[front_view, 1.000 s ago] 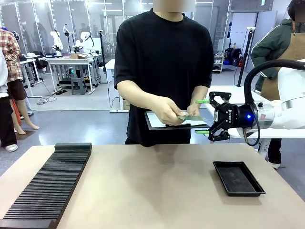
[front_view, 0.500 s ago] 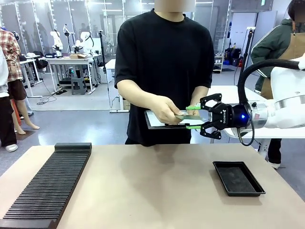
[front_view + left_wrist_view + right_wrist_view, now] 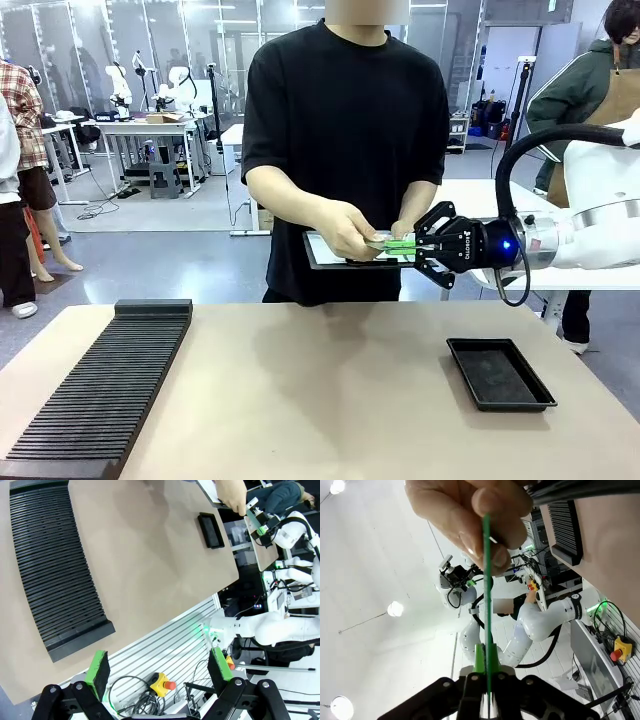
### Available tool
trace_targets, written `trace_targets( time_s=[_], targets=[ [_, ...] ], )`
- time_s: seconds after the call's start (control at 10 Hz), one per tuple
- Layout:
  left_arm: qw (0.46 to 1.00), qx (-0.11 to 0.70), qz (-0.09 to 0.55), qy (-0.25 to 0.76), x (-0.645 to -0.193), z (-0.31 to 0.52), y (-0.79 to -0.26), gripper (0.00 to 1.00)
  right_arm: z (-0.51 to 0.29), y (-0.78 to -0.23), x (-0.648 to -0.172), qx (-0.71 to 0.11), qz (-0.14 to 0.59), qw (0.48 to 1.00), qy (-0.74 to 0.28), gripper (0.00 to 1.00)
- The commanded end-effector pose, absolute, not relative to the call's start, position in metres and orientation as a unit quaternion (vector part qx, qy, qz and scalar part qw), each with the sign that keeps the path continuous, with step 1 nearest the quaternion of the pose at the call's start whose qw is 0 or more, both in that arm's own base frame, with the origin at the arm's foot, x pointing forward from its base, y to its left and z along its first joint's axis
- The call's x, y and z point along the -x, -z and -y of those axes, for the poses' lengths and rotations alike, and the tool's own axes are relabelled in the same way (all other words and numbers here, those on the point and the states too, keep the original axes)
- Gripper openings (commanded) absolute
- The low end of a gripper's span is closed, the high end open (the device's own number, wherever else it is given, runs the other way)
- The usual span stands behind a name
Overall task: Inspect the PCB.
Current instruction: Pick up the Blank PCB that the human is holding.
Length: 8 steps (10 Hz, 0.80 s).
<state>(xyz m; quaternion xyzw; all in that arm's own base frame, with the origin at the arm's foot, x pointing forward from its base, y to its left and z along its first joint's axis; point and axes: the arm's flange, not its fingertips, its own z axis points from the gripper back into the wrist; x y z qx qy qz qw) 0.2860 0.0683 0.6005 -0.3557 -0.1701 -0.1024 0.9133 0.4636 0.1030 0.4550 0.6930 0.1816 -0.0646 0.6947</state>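
**Circuit board being gripped by the right gripper and a person's hand above the table**

In the front view, the circuit board (image 3: 392, 243) is being held in the air at about 2 o'clock from the middle of the table (image 3: 320, 410). It is lying roughly flat in front of the person's waist. Its 3 o'clock end is being pinched by the right gripper (image 3: 404, 245), which is being reached in from 3 o'clock. The green pads are being pressed almost together, with only the thin board between them. The 9 o'clock end of the board is being gripped by the person's hand (image 3: 350, 232). A clipboard (image 3: 322, 254) with white paper is being held by the person just under the board.

In the right wrist view, the board is being seen edge-on as a thin green line. At 6 o'clock it is being clamped between the two pads, and at 12 o'clock it is being pinched between the person's thumb and fingers.

A black tray (image 3: 500, 373) is lying on the table at 4 o'clock, well apart from the board. A black slotted rack (image 3: 100, 390) is lying at 8 o'clock.

In the left wrist view, the left gripper (image 3: 157, 666) is being held wide open at 6 o'clock, with nothing in its grasp. The rack is being seen at 10 o'clock and the tray at 1 o'clock.
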Motion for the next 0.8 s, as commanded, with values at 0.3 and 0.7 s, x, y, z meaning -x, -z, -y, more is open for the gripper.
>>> trace_targets(
  time_s=[0.3,0.7],
  targets=[
    [0.915,0.353,0.166,0.103,-0.2874,-0.0684,-0.6045,1.0,-0.1032,-0.455,-0.4638,-0.694,-0.181,0.694,0.065,0.0],
    [0.915,0.353,0.166,0.103,-0.2874,-0.0684,-0.6045,1.0,-0.1032,-0.455,-0.4638,-0.694,-0.181,0.694,0.065,0.0]
  ],
)
